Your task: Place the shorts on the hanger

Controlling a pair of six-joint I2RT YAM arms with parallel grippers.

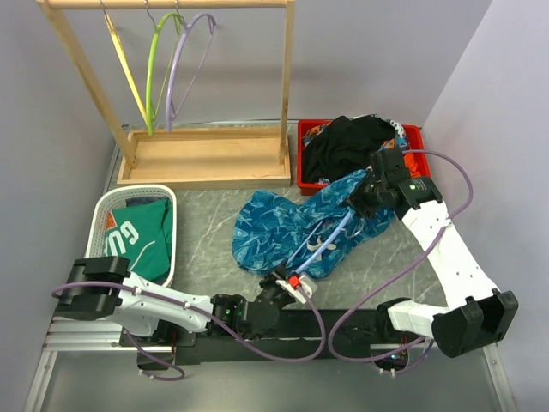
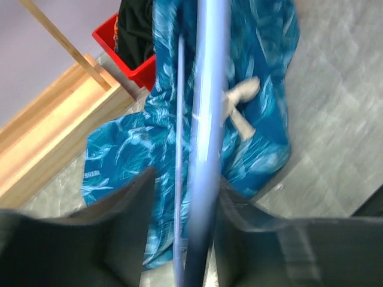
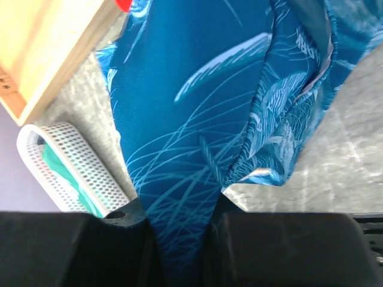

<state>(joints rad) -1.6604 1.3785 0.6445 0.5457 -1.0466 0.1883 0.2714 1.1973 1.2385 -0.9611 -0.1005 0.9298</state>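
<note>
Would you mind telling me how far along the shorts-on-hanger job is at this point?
Done: the left gripper is opening around the hanger, and the right gripper is shut on a fold of the shorts. In hand: the hanger lies slanted across the shorts. Left: the shorts mostly lie on the table, not yet hung on the hanger.

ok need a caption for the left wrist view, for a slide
Left claw opening around the light-blue hanger, with the blue shorts lying on the table beyond.
</note>
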